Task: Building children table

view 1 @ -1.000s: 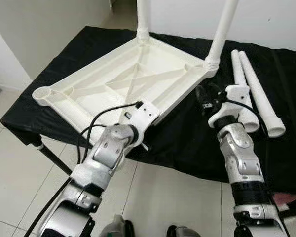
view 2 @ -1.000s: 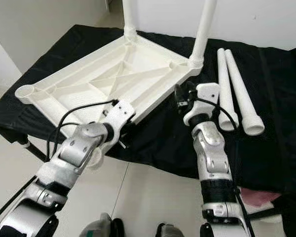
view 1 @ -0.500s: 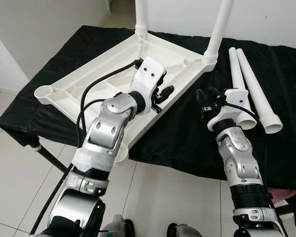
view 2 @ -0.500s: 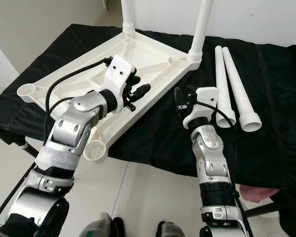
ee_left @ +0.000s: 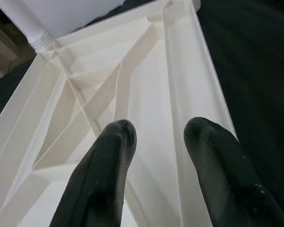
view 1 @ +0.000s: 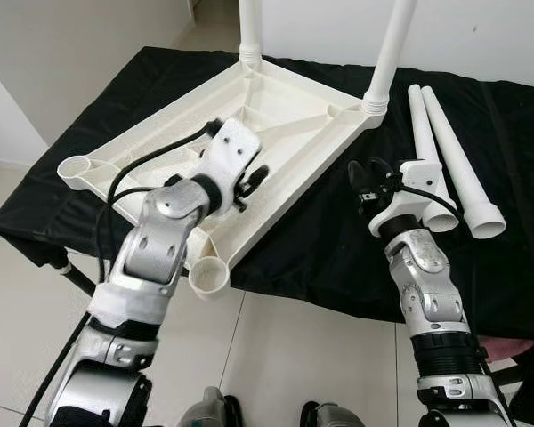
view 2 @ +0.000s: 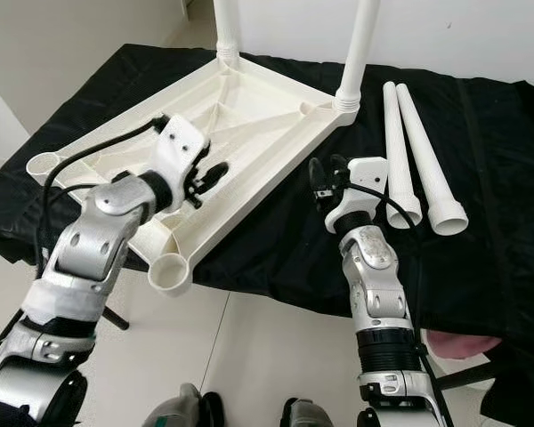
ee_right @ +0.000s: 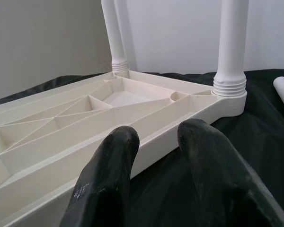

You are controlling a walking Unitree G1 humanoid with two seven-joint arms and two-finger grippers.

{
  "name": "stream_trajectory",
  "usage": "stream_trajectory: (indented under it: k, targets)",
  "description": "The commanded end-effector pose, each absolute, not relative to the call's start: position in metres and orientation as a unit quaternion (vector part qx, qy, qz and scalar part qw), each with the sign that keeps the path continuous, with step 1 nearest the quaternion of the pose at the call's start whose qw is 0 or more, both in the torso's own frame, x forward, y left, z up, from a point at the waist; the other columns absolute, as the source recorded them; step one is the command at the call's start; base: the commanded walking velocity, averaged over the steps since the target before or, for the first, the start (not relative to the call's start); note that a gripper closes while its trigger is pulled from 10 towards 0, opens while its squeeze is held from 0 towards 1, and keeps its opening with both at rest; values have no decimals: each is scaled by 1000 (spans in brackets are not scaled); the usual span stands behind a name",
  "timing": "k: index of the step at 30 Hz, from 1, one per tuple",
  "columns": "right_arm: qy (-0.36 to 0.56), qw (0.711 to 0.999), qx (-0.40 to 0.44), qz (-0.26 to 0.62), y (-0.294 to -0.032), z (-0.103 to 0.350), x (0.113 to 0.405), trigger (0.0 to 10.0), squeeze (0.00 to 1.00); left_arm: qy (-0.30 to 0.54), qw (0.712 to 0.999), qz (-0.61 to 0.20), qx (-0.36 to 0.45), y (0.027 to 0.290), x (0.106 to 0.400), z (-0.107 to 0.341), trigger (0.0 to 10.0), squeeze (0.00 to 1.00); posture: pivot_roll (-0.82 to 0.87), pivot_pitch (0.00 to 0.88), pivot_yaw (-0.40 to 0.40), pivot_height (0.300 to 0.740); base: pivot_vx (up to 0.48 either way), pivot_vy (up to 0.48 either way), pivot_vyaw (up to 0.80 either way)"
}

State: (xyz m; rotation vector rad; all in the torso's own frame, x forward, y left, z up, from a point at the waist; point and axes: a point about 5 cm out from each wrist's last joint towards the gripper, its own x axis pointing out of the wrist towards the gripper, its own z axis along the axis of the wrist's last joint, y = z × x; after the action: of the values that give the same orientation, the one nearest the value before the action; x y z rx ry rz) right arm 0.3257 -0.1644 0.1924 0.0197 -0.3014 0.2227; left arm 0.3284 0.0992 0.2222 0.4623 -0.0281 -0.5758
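Upside down on the black-draped desk (view 1: 338, 258): white plastic tabletop (view 1: 276, 120), two legs (view 1: 389, 49) screwed in at the far corners, two loose legs (view 1: 454, 156) just beside, near corner socket (view 1: 209, 276) jutting past the desk edge. Probably light, stiff and slick; best gripped by a rib or rim. Over the ribs, left hand (view 1: 247, 182) released; near the rim, right hand (ee_right: 154, 142) released, empty.

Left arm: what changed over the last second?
The left gripper rose from the near edge of the upturned tabletop and now hovers over its ribbed underside, fingers open, holding nothing. The right gripper, the two fitted legs and the two loose legs on the black cloth stayed put.
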Motion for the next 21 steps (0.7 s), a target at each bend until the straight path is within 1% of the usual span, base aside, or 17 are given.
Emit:
stream_trajectory:
  k: [1,2,4,5,6,7,8,9,10,13,14,15,16,17,19,21]
  targets:
    - [-149,982,6,113,-164,191,324,10000,0,-2,928,-283,241,106,322,217,10000,0,-91,86,70,740,0,0,0]
    - [-149,982,6,113,-164,191,324,10000,0,10,925,-296,239,109,319,213,10000,0,-89,87,68,740,0,0,0]
    - [-149,982,6,113,-164,191,324,10000,0,10,925,-296,239,109,319,213,10000,0,-89,87,68,740,0,0,0]
    - [-149,982,6,114,-163,191,323,10000,0,24,918,-309,249,119,314,209,10000,0,-88,92,68,740,0,0,0]
    - [-149,982,6,114,-163,191,323,10000,0,24,918,-309,249,119,314,209,10000,0,-88,92,68,740,0,0,0]
    - [-149,982,5,114,-163,191,322,10000,0,32,914,-311,257,127,312,208,10000,0,-88,92,68,740,0,0,0]
    - [-149,982,5,114,-163,191,322,10000,0,32,914,-311,257,127,312,208,10000,0,-88,92,68,740,0,0,0]
    - [-148,982,5,114,-164,190,322,10000,0,38,908,-314,275,135,312,208,10000,0,-88,92,68,740,0,0,0]
    - [-148,982,5,114,-164,190,322,10000,0,38,908,-314,275,135,312,208,10000,0,-88,92,68,740,0,0,0]
    - [-147,983,4,114,-164,190,322,10000,0,49,892,-325,310,148,312,211,10000,0,-84,95,66,740,0,0,0]
    - [-147,983,4,114,-164,190,322,10000,0,58,881,-337,328,153,310,210,10000,0,-80,104,65,740,0,0,0]
    - [-147,983,4,114,-164,190,322,10000,0,58,881,-337,328,153,310,210,10000,0,-80,104,65,740,0,0,0]
    - [-146,983,4,114,-164,190,322,10000,0,66,872,-346,340,157,309,208,10000,0,-80,104,65,740,0,0,0]
    - [-146,983,4,114,-164,190,322,10000,0,66,872,-346,340,157,309,208,10000,0,-80,104,65,740,0,0,0]
    - [-146,983,3,114,-165,190,322,10000,0,82,854,-363,363,162,306,205,10000,0,-76,109,64,740,0,0,0]
    - [-146,983,3,114,-165,190,322,10000,0,87,850,-372,364,162,305,203,10000,0,-75,111,62,740,0,0,0]
